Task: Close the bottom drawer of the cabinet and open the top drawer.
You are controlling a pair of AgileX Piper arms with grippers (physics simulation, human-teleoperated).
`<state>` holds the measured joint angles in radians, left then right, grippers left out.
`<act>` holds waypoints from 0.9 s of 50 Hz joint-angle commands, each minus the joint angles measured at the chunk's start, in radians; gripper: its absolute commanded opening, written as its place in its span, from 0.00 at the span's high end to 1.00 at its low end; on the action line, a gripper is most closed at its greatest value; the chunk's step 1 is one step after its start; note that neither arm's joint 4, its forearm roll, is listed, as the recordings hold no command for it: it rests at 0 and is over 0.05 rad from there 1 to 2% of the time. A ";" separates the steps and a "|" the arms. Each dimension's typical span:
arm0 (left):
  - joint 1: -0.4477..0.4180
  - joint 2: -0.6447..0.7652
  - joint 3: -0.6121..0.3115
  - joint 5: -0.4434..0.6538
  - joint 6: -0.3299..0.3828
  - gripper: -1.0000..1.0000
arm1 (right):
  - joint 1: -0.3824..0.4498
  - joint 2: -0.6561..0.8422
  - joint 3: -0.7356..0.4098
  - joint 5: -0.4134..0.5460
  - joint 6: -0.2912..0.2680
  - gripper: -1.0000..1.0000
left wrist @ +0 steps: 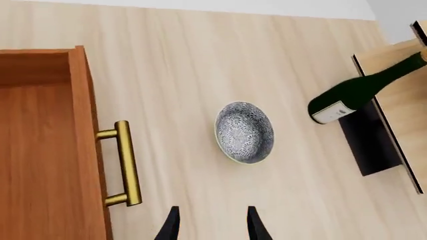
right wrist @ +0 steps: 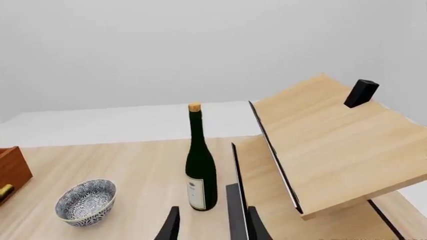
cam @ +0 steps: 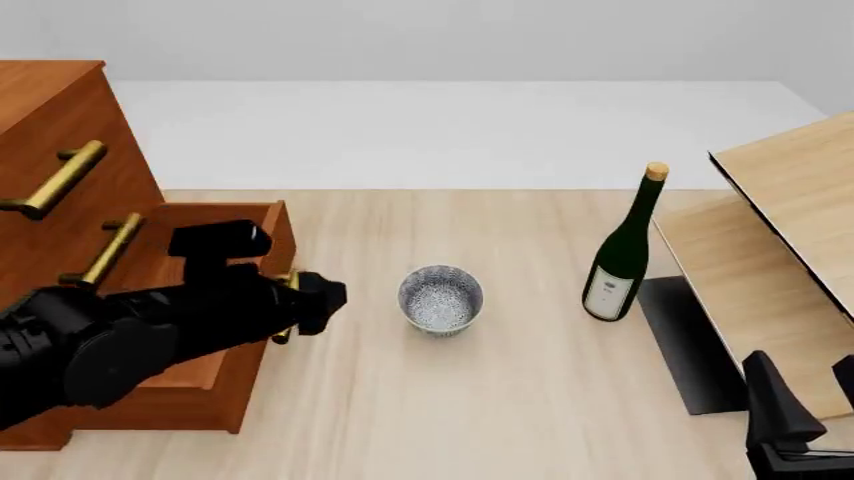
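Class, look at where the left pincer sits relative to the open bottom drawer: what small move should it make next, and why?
Probably shift the left pincer sideways toward the brass handle of the bottom drawer. The drawer stands pulled out of the cabinet, and the open fingers hang beside the handle, not touching it, pointing nearer the patterned bowl. Contact with the drawer front must come before pushing it shut.

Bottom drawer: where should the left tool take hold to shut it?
Take the brass handle on the bottom drawer, coming from its open front side. The bar stands clear of the face on two posts, so the left tool, fingers apart, can straddle it.
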<state>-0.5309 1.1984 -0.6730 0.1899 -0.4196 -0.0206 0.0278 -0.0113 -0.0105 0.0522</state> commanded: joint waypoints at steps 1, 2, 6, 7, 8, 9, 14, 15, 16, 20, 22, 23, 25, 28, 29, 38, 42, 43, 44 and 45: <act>-0.039 0.063 0.013 0.022 -0.068 0.00 | -0.002 -0.005 0.001 0.005 0.009 0.00; -0.036 0.065 0.014 0.022 -0.065 0.00 | -0.002 -0.006 0.001 0.006 0.009 0.00; -0.044 0.082 0.029 0.009 -0.087 0.00 | -0.002 -0.009 0.001 0.009 0.010 0.00; -0.045 0.083 0.030 0.007 -0.089 0.00 | -0.002 -0.007 0.001 0.008 0.009 0.00; -0.046 0.087 0.031 0.007 -0.090 0.00 | -0.003 -0.004 0.001 0.005 0.010 0.00; -0.043 0.090 0.031 0.008 -0.089 0.00 | -0.003 -0.002 0.000 0.004 0.010 0.00; -0.016 0.108 0.032 0.018 -0.072 0.00 | -0.002 0.002 0.000 0.000 0.009 0.00; 0.016 0.123 0.027 0.031 -0.047 0.00 | -0.002 0.002 0.000 0.000 0.009 0.00; 0.039 0.129 0.026 0.035 -0.032 0.00 | -0.002 0.001 0.000 0.001 0.010 0.00; 0.052 0.142 0.054 0.012 -0.054 0.00 | -0.001 0.005 0.000 -0.002 0.010 0.00; 0.056 0.148 0.059 0.010 -0.063 0.00 | -0.001 0.006 0.000 -0.003 0.010 0.00; 0.068 0.149 0.057 0.015 -0.049 0.00 | 0.000 0.010 -0.001 -0.006 0.009 0.00; 0.073 0.150 0.057 0.016 -0.049 0.00 | 0.000 0.009 -0.001 -0.005 0.009 0.00; 0.078 0.153 0.070 0.007 -0.064 0.00 | 0.000 0.008 0.001 -0.005 0.009 0.00; 0.079 0.154 0.077 0.001 -0.071 0.00 | 0.000 0.009 0.001 -0.006 0.009 0.00; 0.172 0.162 0.064 0.029 0.025 0.00 | 0.001 0.003 0.003 -0.002 0.009 0.00; 0.191 0.176 0.063 0.032 0.042 0.00 | 0.000 0.006 0.004 -0.006 0.009 0.00; 0.201 0.185 0.063 0.036 0.051 0.00 | 0.000 0.006 0.004 -0.005 0.009 0.00; 0.221 0.185 0.062 0.038 0.077 0.00 | 0.000 0.005 0.004 -0.005 0.009 0.00; 0.207 0.182 0.066 0.033 0.059 0.00 | 0.000 0.004 0.004 -0.003 0.010 0.00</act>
<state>-0.3852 1.3598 -0.6098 0.2124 -0.4100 -0.0205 0.0328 -0.0086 -0.0145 0.0613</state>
